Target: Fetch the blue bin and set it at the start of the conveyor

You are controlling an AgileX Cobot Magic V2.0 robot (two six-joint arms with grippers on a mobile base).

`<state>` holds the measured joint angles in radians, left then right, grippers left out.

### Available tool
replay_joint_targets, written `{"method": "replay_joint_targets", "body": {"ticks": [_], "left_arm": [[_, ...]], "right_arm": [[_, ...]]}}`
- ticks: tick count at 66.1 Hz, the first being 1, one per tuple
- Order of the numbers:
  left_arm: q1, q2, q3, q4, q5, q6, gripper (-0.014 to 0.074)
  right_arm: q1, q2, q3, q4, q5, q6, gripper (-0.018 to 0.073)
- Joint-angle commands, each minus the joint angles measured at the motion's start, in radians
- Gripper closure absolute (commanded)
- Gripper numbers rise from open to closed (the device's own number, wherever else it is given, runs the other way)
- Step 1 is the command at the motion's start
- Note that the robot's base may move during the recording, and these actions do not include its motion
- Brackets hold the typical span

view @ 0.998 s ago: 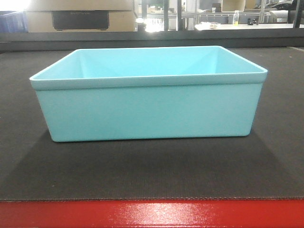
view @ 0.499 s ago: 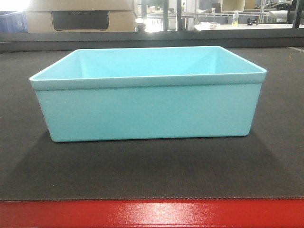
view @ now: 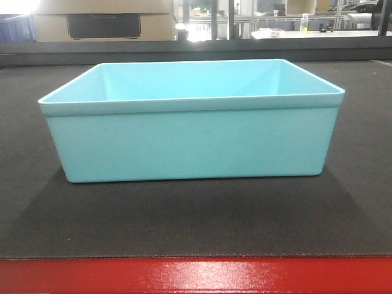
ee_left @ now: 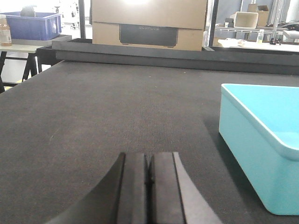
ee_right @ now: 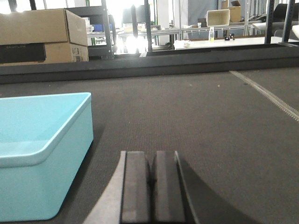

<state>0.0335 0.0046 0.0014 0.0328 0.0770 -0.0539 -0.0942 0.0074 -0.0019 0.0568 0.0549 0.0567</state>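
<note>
The pale turquoise blue bin [view: 191, 139] stands upright and empty on the dark grey woven belt of the conveyor start [view: 184, 220], a little back from the red edge strip [view: 196, 275]. In the left wrist view the blue bin [ee_left: 261, 140] lies to the right of my left gripper [ee_left: 149, 156], which is shut with nothing between its pads and hovers low over the belt. In the right wrist view the blue bin [ee_right: 42, 154] lies to the left of my right gripper [ee_right: 152, 154], also shut and empty. Neither gripper touches the bin.
Cardboard boxes [ee_left: 149, 23] stand beyond the belt's far rail [view: 196, 52]. A dark royal-blue bin [ee_left: 32, 25] sits on a side table at far left. Shelving and tables with a bottle [ee_right: 211, 33] fill the background. A pale seam [ee_right: 266, 95] crosses the belt at right.
</note>
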Motion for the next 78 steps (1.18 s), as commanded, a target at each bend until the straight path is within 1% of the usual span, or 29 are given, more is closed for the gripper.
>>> {"method": "replay_joint_targets", "body": {"ticks": [1,9,78], "left_arm": [[0.003,-0.005,-0.001,-0.007,-0.013,0.000,0.0707],[0.003,-0.005,-0.001,-0.007,-0.013,0.000,0.0707],[0.003,-0.005,-0.001,-0.007,-0.013,0.000,0.0707]], "right_arm": [[-0.020,-0.007,0.002,0.026,-0.003,-0.045,0.0721],[-0.051,-0.007,0.002,0.026,-0.005,-0.050,0.0721],[-0.051,-0.007,0.002,0.026,-0.005,-0.050,0.0721]]}}
